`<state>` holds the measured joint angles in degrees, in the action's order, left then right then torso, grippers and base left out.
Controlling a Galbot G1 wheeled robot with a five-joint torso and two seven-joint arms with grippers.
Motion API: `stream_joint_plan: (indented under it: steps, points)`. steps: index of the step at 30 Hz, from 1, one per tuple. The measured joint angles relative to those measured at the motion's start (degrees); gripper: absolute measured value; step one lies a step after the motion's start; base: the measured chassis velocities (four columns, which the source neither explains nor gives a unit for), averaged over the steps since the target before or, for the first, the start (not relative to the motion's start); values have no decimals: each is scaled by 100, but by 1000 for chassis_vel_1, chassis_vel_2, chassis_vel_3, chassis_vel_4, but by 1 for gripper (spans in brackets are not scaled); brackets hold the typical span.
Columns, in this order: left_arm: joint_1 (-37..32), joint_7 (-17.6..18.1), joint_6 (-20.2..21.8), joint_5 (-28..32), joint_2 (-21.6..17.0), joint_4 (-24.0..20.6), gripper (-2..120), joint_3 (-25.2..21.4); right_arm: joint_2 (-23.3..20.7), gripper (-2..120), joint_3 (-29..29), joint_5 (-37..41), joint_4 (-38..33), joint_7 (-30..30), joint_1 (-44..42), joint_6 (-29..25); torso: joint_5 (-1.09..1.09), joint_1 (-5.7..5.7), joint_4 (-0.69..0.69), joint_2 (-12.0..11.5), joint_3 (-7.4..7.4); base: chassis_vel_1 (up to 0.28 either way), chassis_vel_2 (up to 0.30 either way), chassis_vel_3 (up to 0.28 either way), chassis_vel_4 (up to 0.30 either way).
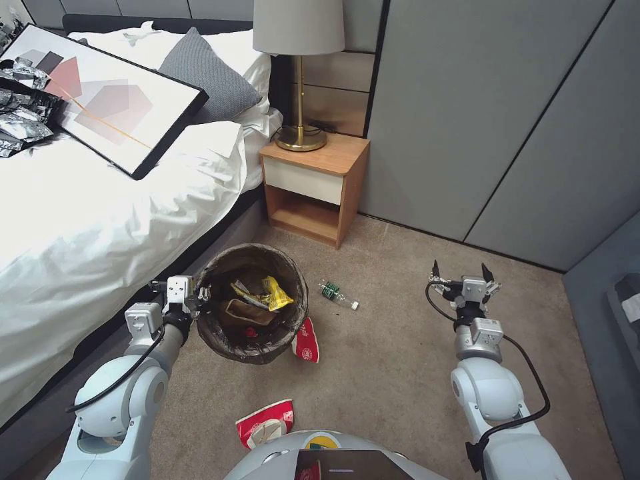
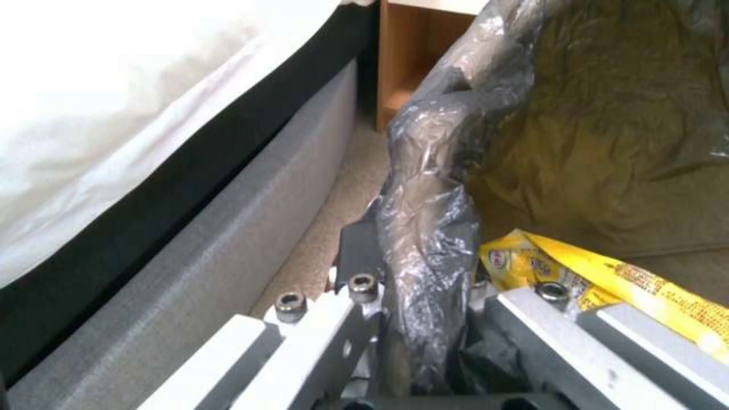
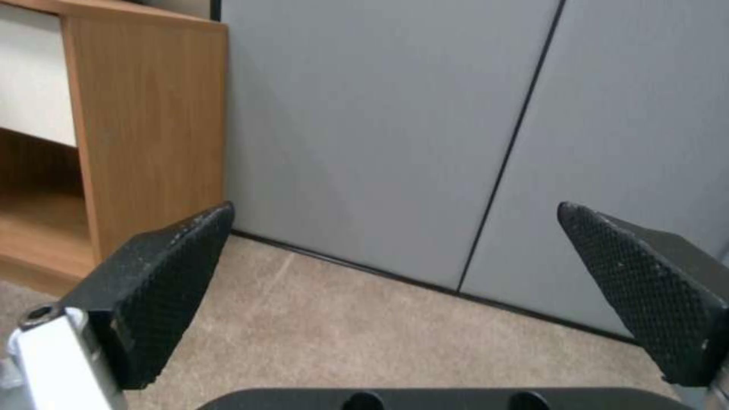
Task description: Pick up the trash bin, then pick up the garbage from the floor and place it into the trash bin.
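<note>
Head view from where I stand shows the left gripper (image 1: 200,293) pinching the near-left rim of the small round trash bin lined with a crinkly dark brown bag (image 1: 220,337), which sits beside the white-sheeted bed (image 1: 80,220), in front of the wooden nightstand (image 1: 313,187). In the left wrist view the fingers (image 2: 357,250) are pressed together on a twisted fold of that clear-brown liner (image 2: 433,228), and I cannot tell whether they also hold the hard rim beneath it; if they grip film alone, the bag could stretch or slip off and the bin tilt or drop, spilling the yellow snack wrapper (image 1: 277,293) and tan paper bag (image 1: 243,312) already inside. A one-sided hold also looks likely to let the bin swing. The right gripper (image 1: 463,272) hangs well apart over bare beige carpet (image 1: 400,360), its black textured fingers (image 3: 163,285) spread wide and empty. Still on the floor are a small clear bottle with a green label (image 1: 337,293) just beyond the bin, a crushed red-and-white paper bowl (image 1: 307,341) touching its right side, and another red-and-white bowl (image 1: 265,421) near the robot's base, close enough, I'd judge, to be run over if the base moves.
</note>
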<state>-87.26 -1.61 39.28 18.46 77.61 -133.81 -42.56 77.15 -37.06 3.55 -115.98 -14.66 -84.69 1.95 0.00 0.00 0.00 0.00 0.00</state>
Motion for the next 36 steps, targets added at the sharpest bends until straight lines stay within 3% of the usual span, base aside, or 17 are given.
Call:
stream_joint_plan:
  steps: [4, 36]
  points:
    - [8, 0, 0, -5, 24, 0, 0, -11, -126, 100, 12, 73, -78, -57, 44, 275, 0, 0, 0, 0, 0, 0, 0, 0, 0]
    - [0, -23, -33, 25, 17, 49, 0, -40, 11, 100, 48, 51, 97, 52, 6, -190, 0, 0, 0, 0, 0, 0, 0, 0, 0]
